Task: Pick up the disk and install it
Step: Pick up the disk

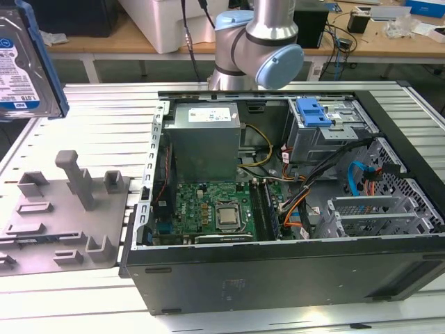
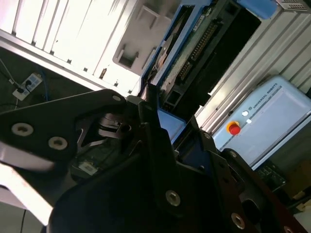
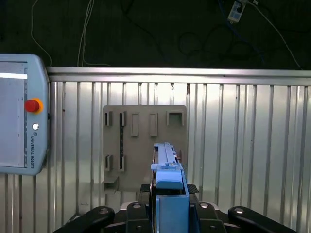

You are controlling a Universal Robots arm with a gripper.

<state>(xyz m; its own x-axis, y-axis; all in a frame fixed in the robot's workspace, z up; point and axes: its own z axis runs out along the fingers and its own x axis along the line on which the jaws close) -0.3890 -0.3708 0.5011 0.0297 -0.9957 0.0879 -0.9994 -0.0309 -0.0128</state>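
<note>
The black metal computer case lies open from above; inside it, orange and black cables crowd the grey metal cage.

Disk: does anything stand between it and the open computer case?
Nothing visible does. The gripper holds the disk aloft above the grey fixture, at the exterior view's left; the case is open on top.

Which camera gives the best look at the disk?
The exterior view: the disk shows its labelled face, though cropped. The first wrist view shows it edge-on; the second wrist view its underside, partly hidden.
</note>
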